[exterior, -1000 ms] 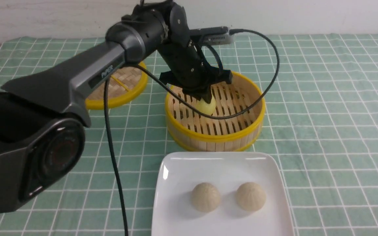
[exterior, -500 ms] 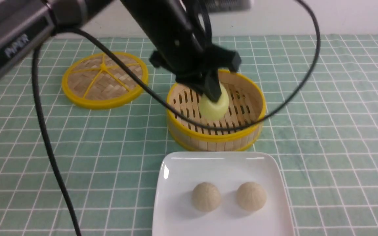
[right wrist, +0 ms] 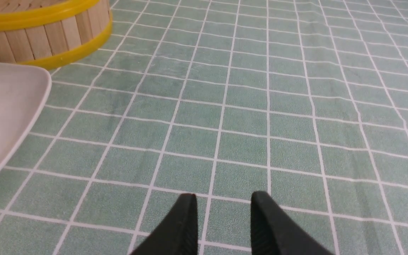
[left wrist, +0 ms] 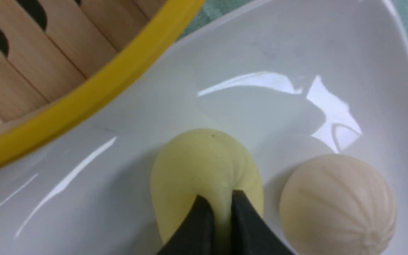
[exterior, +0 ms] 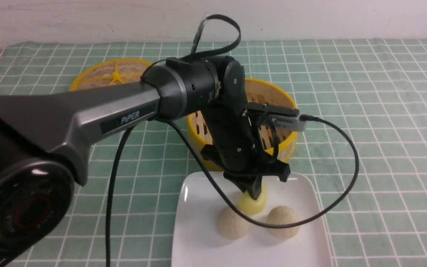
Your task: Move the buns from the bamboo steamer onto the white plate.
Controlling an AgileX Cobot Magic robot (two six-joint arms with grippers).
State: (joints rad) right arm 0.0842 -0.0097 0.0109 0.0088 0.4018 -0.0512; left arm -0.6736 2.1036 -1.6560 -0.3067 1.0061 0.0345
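The left gripper [exterior: 253, 193], pinching the yellow bun [exterior: 252, 204], has come out of the steamer [exterior: 289, 142] and over the white plate [exterior: 213, 256], beside two beige buns [exterior: 232, 223]. Its arm hides part of the steamer behind it; the plate's near edge is cut off.

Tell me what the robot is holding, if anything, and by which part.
The left gripper has the pale yellow bun, its fingertips pinching the soft dough at the top of the dome. The right gripper holds nothing.
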